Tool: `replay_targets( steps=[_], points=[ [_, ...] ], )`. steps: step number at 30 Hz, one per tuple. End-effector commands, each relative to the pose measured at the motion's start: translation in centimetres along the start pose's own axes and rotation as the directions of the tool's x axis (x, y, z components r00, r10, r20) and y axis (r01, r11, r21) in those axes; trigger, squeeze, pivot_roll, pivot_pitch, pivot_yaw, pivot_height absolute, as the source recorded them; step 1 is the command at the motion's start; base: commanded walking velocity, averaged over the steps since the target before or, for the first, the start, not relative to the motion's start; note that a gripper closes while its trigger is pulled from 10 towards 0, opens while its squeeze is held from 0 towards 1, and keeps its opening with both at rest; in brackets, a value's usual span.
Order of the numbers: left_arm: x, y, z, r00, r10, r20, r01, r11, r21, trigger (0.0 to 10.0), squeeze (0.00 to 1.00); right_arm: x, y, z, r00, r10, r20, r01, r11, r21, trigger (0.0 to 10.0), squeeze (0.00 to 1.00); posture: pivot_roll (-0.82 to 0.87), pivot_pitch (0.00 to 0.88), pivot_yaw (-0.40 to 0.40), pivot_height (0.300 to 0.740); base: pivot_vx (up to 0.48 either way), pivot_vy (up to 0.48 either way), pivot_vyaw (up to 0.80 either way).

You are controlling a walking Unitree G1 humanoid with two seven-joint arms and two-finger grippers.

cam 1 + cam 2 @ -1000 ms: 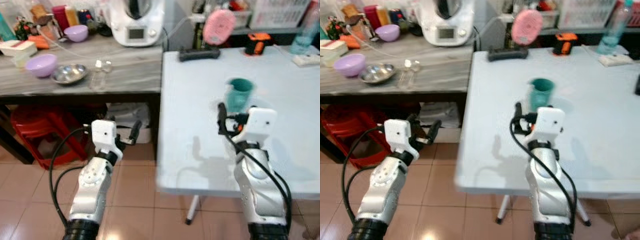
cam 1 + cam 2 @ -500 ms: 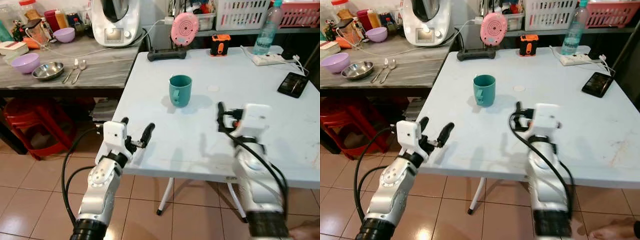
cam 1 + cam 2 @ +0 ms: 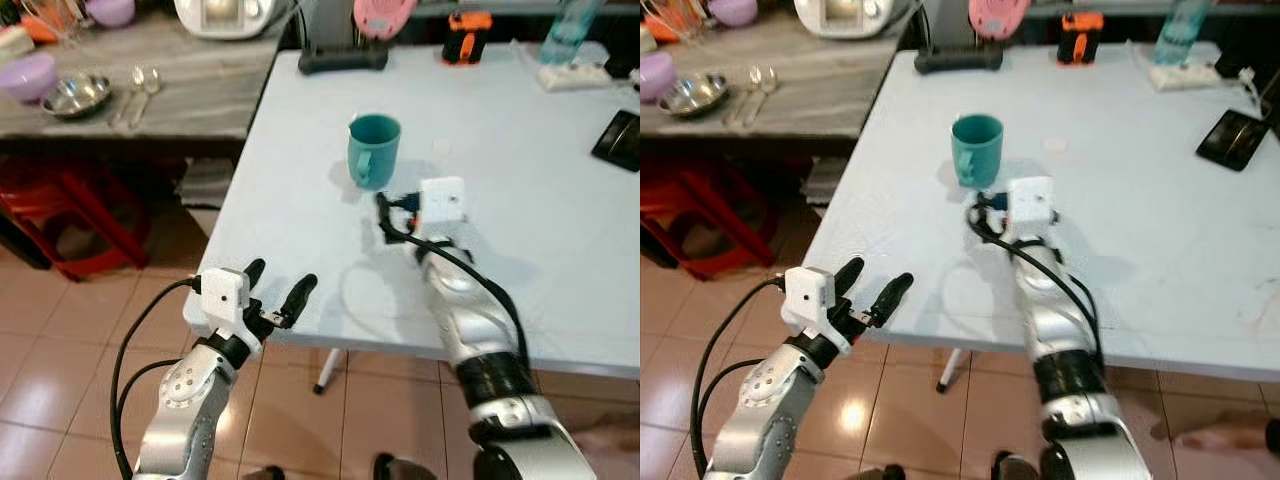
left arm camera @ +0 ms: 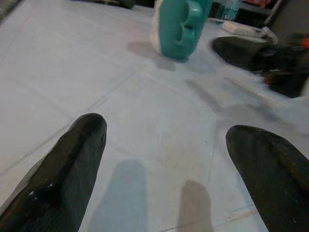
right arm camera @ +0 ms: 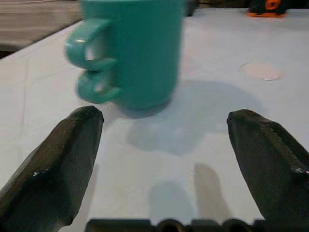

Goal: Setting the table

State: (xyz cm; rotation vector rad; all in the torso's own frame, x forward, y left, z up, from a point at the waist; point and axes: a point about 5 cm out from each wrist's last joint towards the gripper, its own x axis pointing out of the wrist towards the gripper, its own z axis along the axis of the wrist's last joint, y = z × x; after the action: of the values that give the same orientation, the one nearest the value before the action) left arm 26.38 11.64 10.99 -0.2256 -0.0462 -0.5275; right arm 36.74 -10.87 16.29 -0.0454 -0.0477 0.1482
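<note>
Upright teal mug (image 3: 374,148), handle toward the table's (image 3: 560,230) near-left edge.

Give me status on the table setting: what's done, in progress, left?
Done: only a teal mug stands upright on the white table. In hand: nothing gripped; the right pincer is open and lined up just short of the mug, while the left pincer is open at the table's near edge. Left: the fork, spoon, steel bowl and purple bowl sit on the side counter.
</note>
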Motion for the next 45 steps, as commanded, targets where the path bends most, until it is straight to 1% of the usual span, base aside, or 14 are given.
replay_targets(
  steps=[1,3,8,10,12,14,21,28,29,30,31,32,36,45],
  points=[
    [-0.5,-0.3,0.1,0.999,-0.034,-0.006,0.033,0.999,-0.017,10.0,0.00,0.3,1.0,0.3,0.999,0.038,0.014,-0.038,0.999,-0.003,10.0,0.00,-0.03,0.231,0.085,0.740,0.000,0.000,0.00],
    [-0.6,-1.2,0.7,0.994,-0.109,0.008,0.109,0.993,-0.045,10.0,0.00,1.1,1.5,0.8,0.997,0.068,0.020,-0.068,0.998,-0.005,10.0,0.00,-0.03,0.234,0.086,0.740,0.000,0.000,0.00],
    [-0.2,-1.2,1.2,0.995,-0.099,0.015,0.099,0.995,-0.032,10.0,0.00,2.7,1.7,2.4,0.994,0.094,0.047,-0.092,0.995,-0.039,10.0,0.00,-0.02,0.226,0.081,0.740,0.000,0.000,0.00],
    [-0.2,-1.2,1.2,0.995,-0.097,0.014,0.097,0.995,-0.033,10.0,0.00,3.2,1.3,3.3,0.994,0.077,0.071,-0.072,0.995,-0.071,10.0,0.00,-0.02,0.222,0.078,0.740,0.000,0.000,0.00],
    [-0.2,-1.3,1.2,0.995,-0.095,0.017,0.096,0.995,-0.037,10.0,0.00,3.7,0.1,3.9,0.997,0.015,0.079,-0.008,0.995,-0.098,10.0,0.00,-0.01,0.213,0.074,0.740,0.000,0.000,0.00],
    [-0.2,-1.4,1.2,0.995,-0.095,0.019,0.096,0.995,-0.038,10.0,0.00,3.7,-0.5,4.0,0.996,-0.011,0.083,0.019,0.995,-0.100,10.0,0.00,-0.01,0.213,0.074,0.740,0.000,0.000,0.00],
    [-0.2,-1.4,1.2,0.995,-0.095,0.019,0.096,0.995,-0.042,10.0,0.00,3.5,-1.6,3.9,0.994,-0.054,0.098,0.066,0.990,-0.123,10.0,0.00,-0.02,0.216,0.074,0.740,0.000,0.000,0.00],
    [0.0,-1.5,1.1,0.995,-0.096,0.013,0.097,0.994,-0.041,10.0,0.00,3.7,-1.9,3.7,0.993,-0.062,0.097,0.074,0.989,-0.126,10.0,0.00,-0.03,0.219,0.076,0.740,0.000,0.000,0.00],
    [0.0,-1.5,1.1,0.995,-0.096,0.012,0.096,0.995,-0.041,10.0,0.00,3.7,-1.9,3.7,0.993,-0.060,0.098,0.072,0.989,-0.126,9.8,0.00,-0.03,0.219,0.076,0.740,0.000,0.000,0.00],
    [0.1,-1.5,1.1,0.995,-0.095,0.012,0.095,0.995,-0.039,10.0,0.00,3.8,-1.8,3.9,0.994,-0.056,0.099,0.068,0.990,-0.126,4.9,0.00,-0.03,0.219,0.076,0.740,0.000,0.000,0.00],
    [0.1,-1.4,1.1,0.996,-0.094,0.012,0.094,0.995,-0.039,10.0,0.00,3.8,-1.8,3.9,0.994,-0.053,0.100,0.065,0.990,-0.126,2.8,0.00,-0.03,0.219,0.076,0.740,0.000,0.000,0.00],
    [0.1,-1.4,1.1,0.996,-0.091,0.012,0.092,0.995,-0.037,10.0,0.00,3.9,-1.7,4.1,0.994,-0.049,0.103,0.061,0.990,-0.126,0.0,0.00,-0.02,0.220,0.074,0.740,0.000,0.000,0.00],
    [0.0,-1.3,1.1,0.996,-0.085,0.011,0.085,0.996,-0.036,10.0,0.00,4.1,-1.4,4.4,0.994,-0.035,0.106,0.049,0.990,-0.134,0.0,0.00,-0.01,0.217,0.070,0.740,0.000,0.000,0.00],
    [0.0,-1.4,1.0,0.997,-0.082,0.013,0.082,0.996,-0.042,10.0,0.00,4.2,-1.6,4.2,0.995,-0.028,0.097,0.042,0.989,-0.144,0.0,0.00,-0.02,0.214,0.068,0.740,0.000,0.000,0.00]
  ],
)
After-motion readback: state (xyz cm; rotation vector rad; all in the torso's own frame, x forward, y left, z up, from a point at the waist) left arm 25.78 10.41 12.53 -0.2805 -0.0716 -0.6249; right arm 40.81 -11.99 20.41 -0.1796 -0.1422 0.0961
